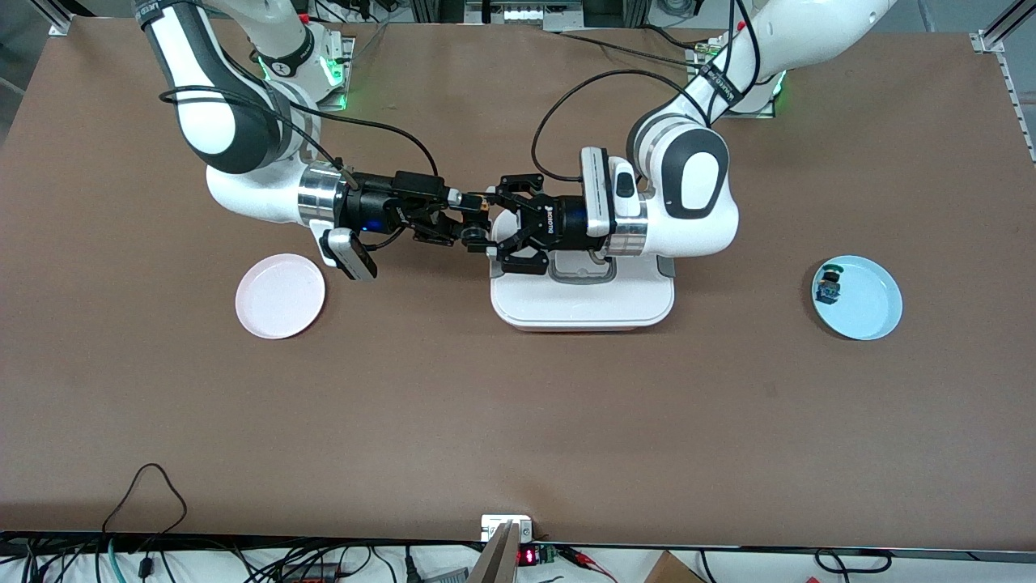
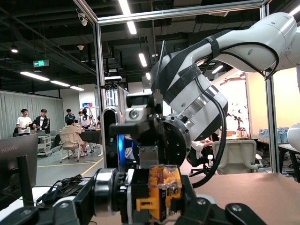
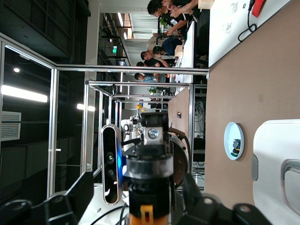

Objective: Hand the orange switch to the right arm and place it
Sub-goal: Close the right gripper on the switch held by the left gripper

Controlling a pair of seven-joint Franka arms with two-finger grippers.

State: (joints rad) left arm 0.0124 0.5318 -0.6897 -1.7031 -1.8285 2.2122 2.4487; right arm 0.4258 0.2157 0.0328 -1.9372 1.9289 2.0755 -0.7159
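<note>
Orange switch: the orange switch (image 1: 481, 207) hangs in mid-air between my two grippers, over the bare surface (image 1: 518, 421) just off the edge of the white lidded box (image 1: 582, 300); its orange part shows low in the middle of the left wrist view (image 2: 158, 191) and shows at the edge of the right wrist view (image 3: 146, 215).
Left gripper: my left gripper (image 1: 495, 235), the black one reaching in from the left arm's end, is clamped tight on the orange switch and carries it.
Right gripper: my right gripper (image 1: 463, 219) meets it nose to nose, its slim fingers part-way apart around the free end of the switch; I cannot tell whether they touch it.
Step in hand: the handover itself, as I judge it; the switch rests with my left gripper and my right has not taken a firm hold.
Next move calls for: my right gripper to pinch the switch squarely before my left lets go; loosening too soon would likely drop so small a part. After that, a carry to a place to set it down, probably the pink plate (image 1: 280, 295) below my left wrist, though nothing shows this for sure.
Risk: the grippers are crowded together, so fingers could knock one another.
Count, switches: two, the orange one held and a green-capped switch (image 1: 828, 285) lying on the blue plate (image 1: 870, 312).
Count, plates: two, one pink and one blue, well apart.
Count, boxes: one.
Count, arms: two, both busy.
</note>
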